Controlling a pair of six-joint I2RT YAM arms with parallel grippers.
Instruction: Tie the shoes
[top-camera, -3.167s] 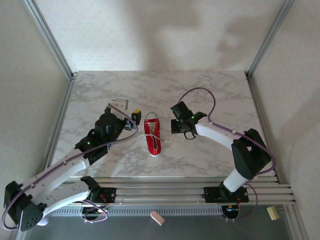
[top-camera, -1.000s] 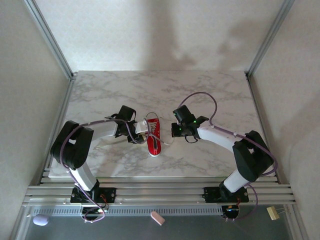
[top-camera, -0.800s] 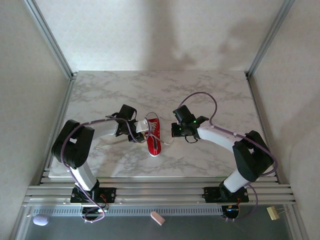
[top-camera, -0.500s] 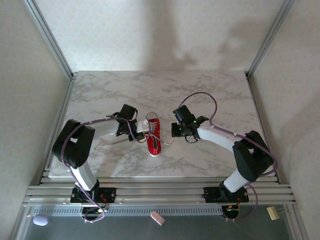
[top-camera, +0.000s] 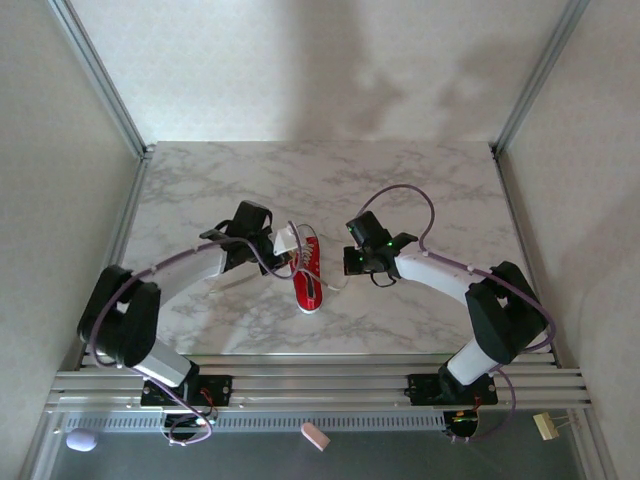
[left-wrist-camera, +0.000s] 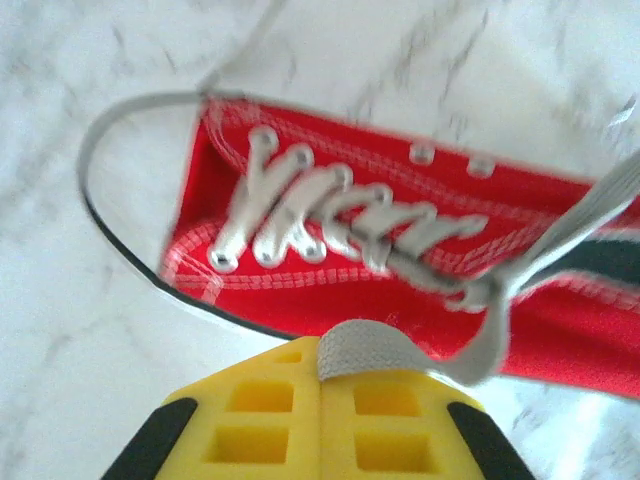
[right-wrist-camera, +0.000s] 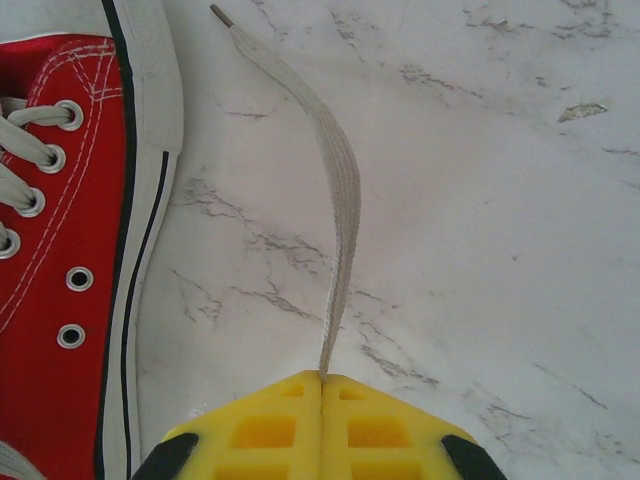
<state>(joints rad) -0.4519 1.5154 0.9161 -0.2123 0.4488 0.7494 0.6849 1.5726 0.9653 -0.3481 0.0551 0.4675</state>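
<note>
The red sneaker (top-camera: 308, 272) sits on its sole near the middle of the marble surface (top-camera: 420, 180), between my two arms. My left end effector (left-wrist-camera: 320, 365) is closed just beside the sneaker's side. Its yellow fingers (left-wrist-camera: 250, 410) are pressed together on a fold of white lace (left-wrist-camera: 365, 350) that leads off the laced eyelets on the upper. My right end effector (right-wrist-camera: 322, 385) is closed too, on the sneaker's other side. It pinches a second lace strand (right-wrist-camera: 338, 190) at the seam between its pads. That strand runs flat over the marble, its tip lying near the white sole.
</note>
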